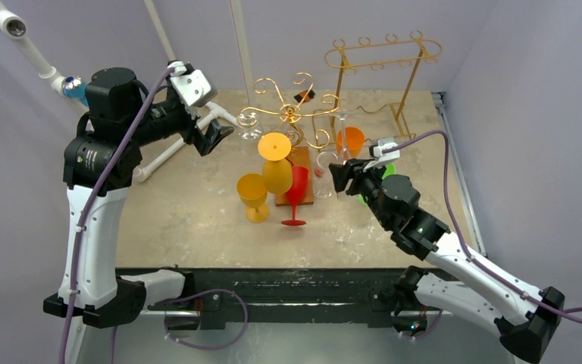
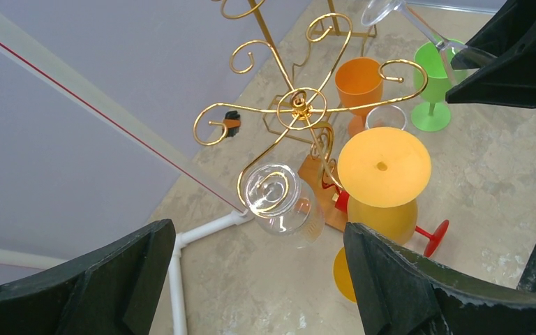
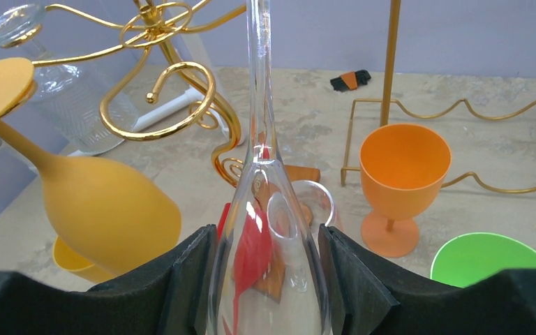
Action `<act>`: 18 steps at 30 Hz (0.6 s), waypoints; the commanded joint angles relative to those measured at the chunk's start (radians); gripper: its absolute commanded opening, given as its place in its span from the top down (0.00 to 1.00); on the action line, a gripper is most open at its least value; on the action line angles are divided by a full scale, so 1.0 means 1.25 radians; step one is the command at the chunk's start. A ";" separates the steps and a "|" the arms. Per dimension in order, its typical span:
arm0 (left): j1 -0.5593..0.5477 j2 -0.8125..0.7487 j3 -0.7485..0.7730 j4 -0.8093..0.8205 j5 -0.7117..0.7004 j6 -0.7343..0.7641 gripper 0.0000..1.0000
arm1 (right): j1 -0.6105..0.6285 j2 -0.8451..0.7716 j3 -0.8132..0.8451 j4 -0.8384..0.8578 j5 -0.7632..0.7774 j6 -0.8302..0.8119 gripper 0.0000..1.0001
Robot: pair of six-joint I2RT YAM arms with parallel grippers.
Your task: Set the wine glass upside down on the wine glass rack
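Note:
My right gripper [image 3: 269, 279] is shut on the bowl of a clear wine glass [image 3: 265, 230], held upside down with its stem [image 3: 259, 70] pointing up. It hangs beside the gold wine glass rack [image 1: 292, 114], to the right of the curled arms [image 3: 181, 98]. From two of those arms hang a clear ribbed glass [image 2: 283, 206] and a yellow glass [image 1: 276, 163], both upside down. My left gripper [image 1: 216, 136] is open and holds nothing, raised to the left of the rack, near the ribbed glass.
On the table by the rack's wooden base [image 1: 301, 178] stand a yellow glass [image 1: 252, 196], a red glass [image 1: 295, 196], an orange cup [image 3: 401, 174], a green cup [image 3: 488, 258] and another clear glass [image 3: 314, 202]. A taller gold rack [image 1: 383, 64] stands behind. White pipe [image 1: 163, 155] lies left.

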State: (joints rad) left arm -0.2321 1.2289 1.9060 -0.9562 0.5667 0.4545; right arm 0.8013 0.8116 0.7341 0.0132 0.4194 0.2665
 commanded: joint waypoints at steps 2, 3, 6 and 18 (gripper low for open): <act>0.000 -0.004 0.015 -0.017 -0.056 -0.041 0.00 | -0.013 0.000 -0.004 0.082 -0.010 -0.025 1.00; 0.000 -0.004 0.012 -0.015 -0.057 -0.040 0.00 | -0.014 0.000 -0.007 0.089 -0.010 -0.028 1.00; 0.000 -0.001 0.012 -0.015 -0.057 -0.038 0.01 | -0.018 0.004 -0.018 0.106 -0.016 -0.029 1.00; 0.000 0.006 0.002 -0.014 -0.063 -0.026 0.01 | -0.019 0.084 -0.030 0.170 -0.085 0.003 1.00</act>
State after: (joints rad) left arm -0.2321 1.2316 1.9057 -0.9596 0.5541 0.4610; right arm 0.7830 0.8948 0.7002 0.1276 0.3481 0.2550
